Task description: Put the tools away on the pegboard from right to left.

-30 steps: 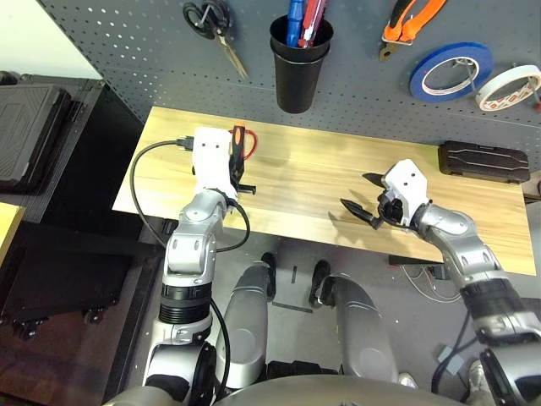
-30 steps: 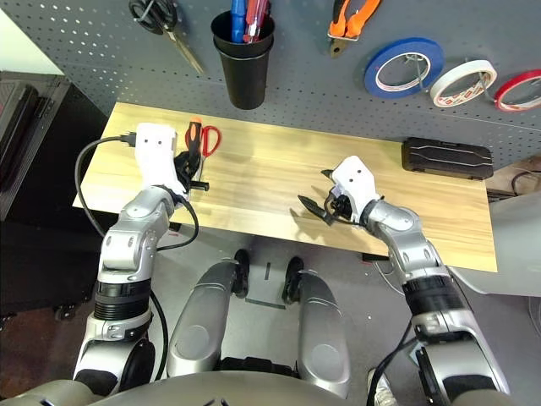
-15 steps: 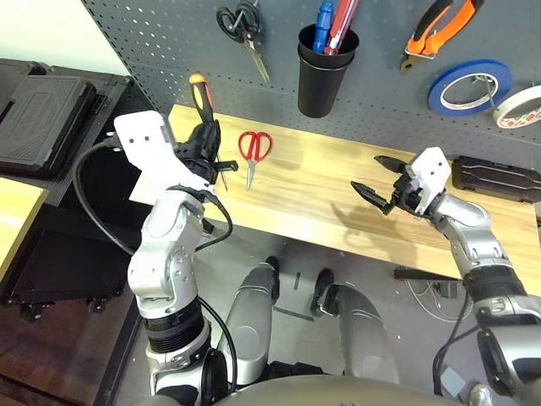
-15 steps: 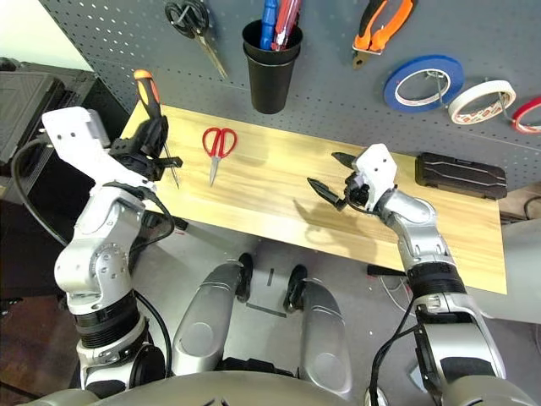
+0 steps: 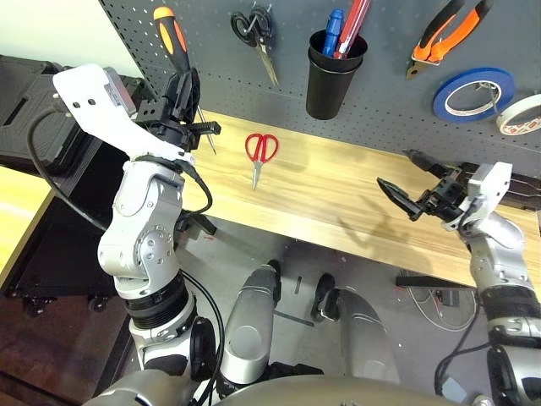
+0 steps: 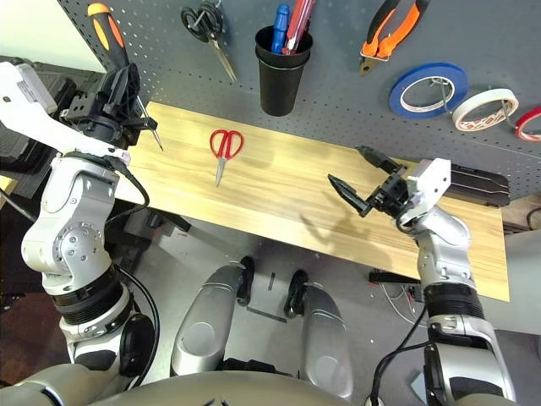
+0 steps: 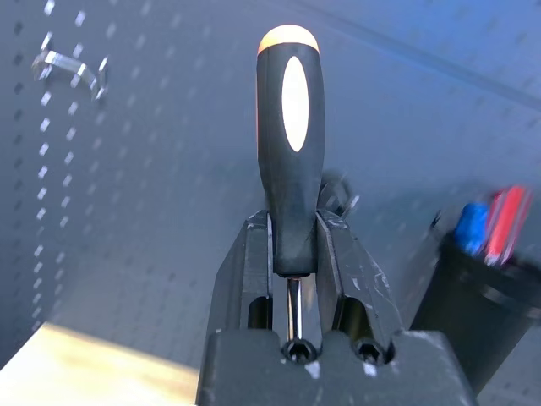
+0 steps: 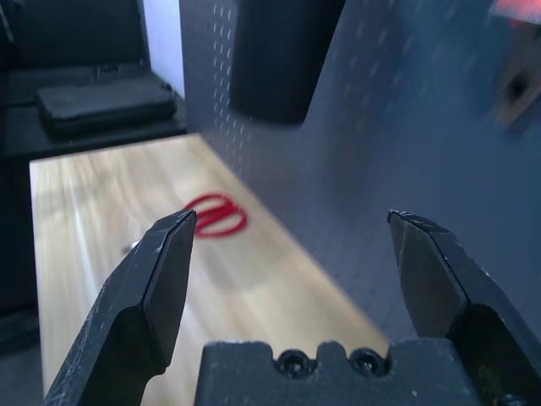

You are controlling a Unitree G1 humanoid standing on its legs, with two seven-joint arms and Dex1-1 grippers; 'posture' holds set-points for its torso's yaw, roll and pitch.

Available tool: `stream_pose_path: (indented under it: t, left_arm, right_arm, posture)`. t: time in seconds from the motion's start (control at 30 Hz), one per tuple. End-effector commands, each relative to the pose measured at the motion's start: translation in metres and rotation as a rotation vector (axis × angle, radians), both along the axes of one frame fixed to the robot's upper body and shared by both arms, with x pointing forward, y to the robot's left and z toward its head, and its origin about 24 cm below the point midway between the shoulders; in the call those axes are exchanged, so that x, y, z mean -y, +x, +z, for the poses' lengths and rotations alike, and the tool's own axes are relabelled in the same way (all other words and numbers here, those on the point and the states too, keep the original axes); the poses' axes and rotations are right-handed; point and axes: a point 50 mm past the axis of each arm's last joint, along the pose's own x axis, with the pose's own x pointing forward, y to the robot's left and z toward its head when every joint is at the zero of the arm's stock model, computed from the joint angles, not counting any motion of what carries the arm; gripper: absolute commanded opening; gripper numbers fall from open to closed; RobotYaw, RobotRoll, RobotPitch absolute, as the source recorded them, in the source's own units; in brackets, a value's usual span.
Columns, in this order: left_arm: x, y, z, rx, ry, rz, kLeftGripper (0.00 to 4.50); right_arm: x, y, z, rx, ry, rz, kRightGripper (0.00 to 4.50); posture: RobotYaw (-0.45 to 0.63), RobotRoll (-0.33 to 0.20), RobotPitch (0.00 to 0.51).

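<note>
The left pincer (image 7: 294, 241) is clamped on the handle of the screwdriver (image 7: 292, 144), which it holds up, handle end high and thin shaft down, in front of the pegboard (image 5: 254, 93) near its left end. Next along the pegboard hang the black-handled scissors (image 5: 254, 34), then the black cup (image 5: 331, 85) with blue and red pens (image 5: 342, 32) in it. Below, the red-handled scissors (image 5: 259, 152) lie on the tabletop (image 5: 304, 199). Further right, the pliers (image 6: 390, 35), blue tape roll (image 6: 429, 90), white tape roll (image 6: 485, 109) and red tape roll (image 6: 530, 125) hang on the pegboard. The right pincer (image 6: 353, 179), its fingers apart and empty, hovers over the tabletop, near a black case (image 6: 478, 184).
</note>
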Motion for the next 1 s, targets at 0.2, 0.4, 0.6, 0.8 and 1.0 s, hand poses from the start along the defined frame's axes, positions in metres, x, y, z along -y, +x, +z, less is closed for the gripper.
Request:
stream_pose_path:
  t: [0.2, 0.4, 0.6, 0.8, 1.0]
  left_arm:
    - [0.017, 0.013, 0.02, 0.052, -0.029, -0.072, 0.55]
    - [0.033, 0.021, 0.038, 0.098, -0.081, -0.109, 0.55]
    - [0.042, 0.029, 0.055, 0.148, -0.125, -0.127, 0.55]
    - [0.054, 0.038, 0.081, 0.229, -0.239, -0.139, 0.55]
    - [0.078, 0.057, 0.086, 0.21, -0.307, -0.177, 0.55]
  right_arm:
    - [0.003, -0.002, 0.037, 0.045, 0.099, 0.004, 4.5]
    - [-0.001, -0.004, 0.05, 0.059, 0.128, 0.024, 4.5]
    - [-0.001, -0.004, 0.055, 0.071, 0.132, 0.012, 4.5]
    - [-0.005, -0.002, 0.055, 0.072, 0.137, 0.003, 4.5]
    - [-0.009, 0.0, 0.053, 0.077, 0.133, -0.015, 4.5]
  posture:
    - [0.2, 0.0, 0.22]
    - [0.18, 0.0, 0.217]
    - [0.17, 0.0, 0.214]
    - [0.17, 0.0, 0.214]
    - [0.16, 0.0, 0.216]
